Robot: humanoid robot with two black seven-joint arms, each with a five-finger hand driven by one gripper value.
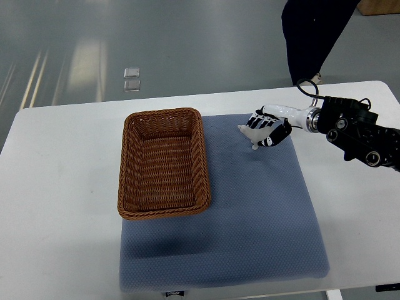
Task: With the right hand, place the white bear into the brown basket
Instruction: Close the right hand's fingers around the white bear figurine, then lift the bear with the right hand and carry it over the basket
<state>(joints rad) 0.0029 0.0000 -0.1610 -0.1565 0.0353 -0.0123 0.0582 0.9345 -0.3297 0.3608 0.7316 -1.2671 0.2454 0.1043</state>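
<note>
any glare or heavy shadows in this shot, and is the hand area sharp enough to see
Top view: pale window glare streaks the floor at upper left; soft, even light on the table; the brown basket casts a faint shadow on the blue mat below it; the right hand around the white bear is slightly soft but readable.

1. The right hand [267,130] is covering only part of the white bear [246,132]; its body and a small leg are showing, so its shape is staying fairly clear.
2. The right arm [359,134] is running off the picture's right edge.
3. A person [309,34] is standing beyond the table [56,187], cut off by the top edge.
4. The blue mat [250,219] is hiding under the brown basket [164,162] at its left part.
5. A small label [174,292] at the mat's near edge is too small to read.
</note>
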